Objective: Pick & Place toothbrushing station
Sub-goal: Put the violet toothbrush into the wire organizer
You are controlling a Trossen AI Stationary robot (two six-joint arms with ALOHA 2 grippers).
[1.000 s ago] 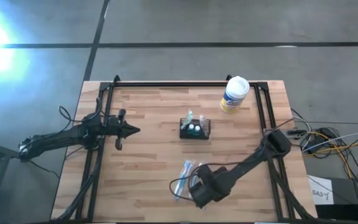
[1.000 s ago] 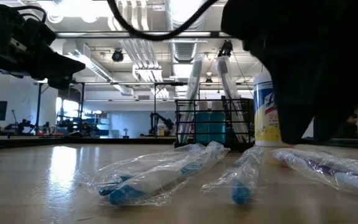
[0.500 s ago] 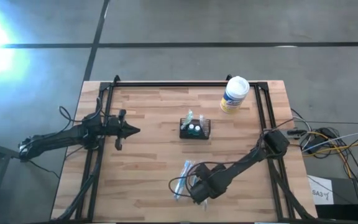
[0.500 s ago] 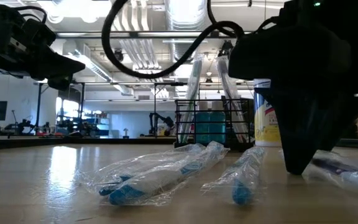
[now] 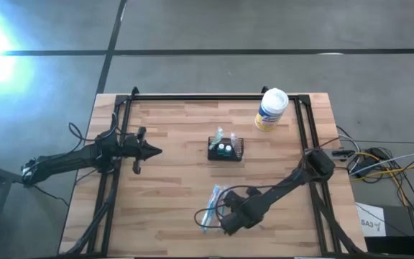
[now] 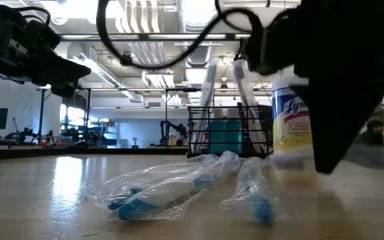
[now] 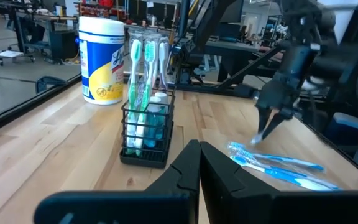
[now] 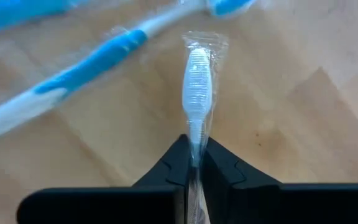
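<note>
The toothbrushing station [image 5: 225, 148] is a small black wire caddy standing mid-table with toothbrushes upright in it, also in the left wrist view [image 7: 146, 130] and the low view [image 6: 229, 137]. Near the table's front edge lie toothbrushes in clear wrappers [image 5: 210, 205]. My right gripper [image 8: 195, 158] points steeply down among them, shut on one white wrapped toothbrush [image 8: 197, 81]. My left gripper [image 5: 157, 151] hangs shut above the table's left side, pointing level toward the caddy, touching nothing. My right gripper pinches the wrapped white toothbrush at its neck [image 8: 196, 138], just behind the bristle head, between its two fingers [image 8: 179, 165]. The fingers come from above, pointing down, and lie across the brush. Whether the head rests on the wood I cannot tell.
A white canister with a yellow label [image 5: 271, 108] stands at the far right of the table. Two blue-and-white wrapped toothbrushes [image 8: 73, 74] lie close beside the held one. Black frame rails [image 5: 300, 129] run along the table's sides and back.
My right gripper has rolled about its own pointing line near the table's front edge and has shut on the wrapped white toothbrush. In the low view the wrapped brush that lay on the right no longer lies flat there.
</note>
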